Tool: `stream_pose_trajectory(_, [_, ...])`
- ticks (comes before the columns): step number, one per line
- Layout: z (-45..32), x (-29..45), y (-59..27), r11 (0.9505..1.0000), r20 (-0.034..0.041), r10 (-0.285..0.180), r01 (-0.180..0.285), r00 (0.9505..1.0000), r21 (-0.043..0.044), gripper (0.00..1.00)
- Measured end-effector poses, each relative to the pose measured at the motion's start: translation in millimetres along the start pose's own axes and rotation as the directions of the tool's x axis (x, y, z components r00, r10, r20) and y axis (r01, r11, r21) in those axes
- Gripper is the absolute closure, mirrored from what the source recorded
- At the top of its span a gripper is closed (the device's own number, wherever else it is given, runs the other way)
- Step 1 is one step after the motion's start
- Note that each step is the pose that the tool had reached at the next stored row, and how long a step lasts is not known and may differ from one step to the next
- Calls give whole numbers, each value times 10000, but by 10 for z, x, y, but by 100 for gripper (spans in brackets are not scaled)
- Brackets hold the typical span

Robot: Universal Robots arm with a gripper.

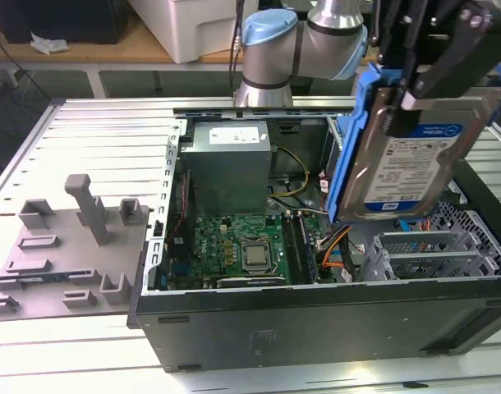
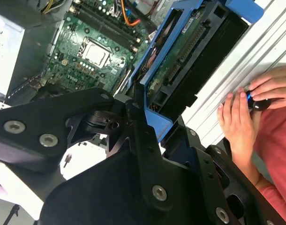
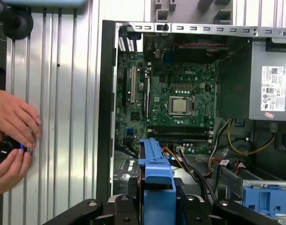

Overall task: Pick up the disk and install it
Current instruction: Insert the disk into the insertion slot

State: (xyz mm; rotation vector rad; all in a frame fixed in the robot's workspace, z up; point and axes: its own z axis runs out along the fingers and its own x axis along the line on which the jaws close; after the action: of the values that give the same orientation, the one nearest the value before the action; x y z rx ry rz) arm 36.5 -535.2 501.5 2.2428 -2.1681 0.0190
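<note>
Exterior view: the black gripper (image 1: 416, 82) clamps the flat silver metal disk (image 1: 411, 164), framed by its blue plastic bracket, and holds it tilted above the open black steel computer case (image 1: 316, 316). Second wrist view: a person's hands (image 2: 241, 117) lie over the ribbed aluminium table (image 2: 255, 47). First wrist view: the green circuit board (image 3: 176, 89) sits exposed inside the case.

Light fell evenly from overhead in the exterior view and bleached the table (image 1: 78, 345) slats toward seven o'clock almost white. The inside of the computer case (image 1: 316, 328) lay in soft shadow, and its near wall at six o'clock was almost black. A mild sheen sat on the label of the disk (image 1: 415, 164) at two o'clock. The gripper (image 1: 402, 98) above it was a dark, soft-edged mass. In the second wrist view its black body looked underexposed and out of focus, beside a blown-out white patch. The motherboard (image 3: 157, 89) was evenly lit in the first wrist view.
</note>
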Motion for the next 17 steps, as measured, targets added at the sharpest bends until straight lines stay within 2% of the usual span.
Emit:
stream_pose_trajectory(9, [0, 99, -304, 10000, 143, -1, 1, 9999, 3, 63])
stream_pose_trajectory(11, [0, 122, -393, 10000, 199, -4, 4, 9998, 6, 63])
stream_pose_trajectory(13, [0, 135, -444, 10000, 237, -2, 2, 9997, 7, 63])
stream_pose_trajectory(14, [0, 143, -482, 10000, 284, -3, 3, 9996, 8, 63])
stream_pose_trajectory(15, [0, 148, -508, 10000, 338, -4, 3, 9994, 10, 63])
stream_pose_trajectory(17, [0, 154, -531, 10000, 385, -4, 4, 9993, 12, 63])
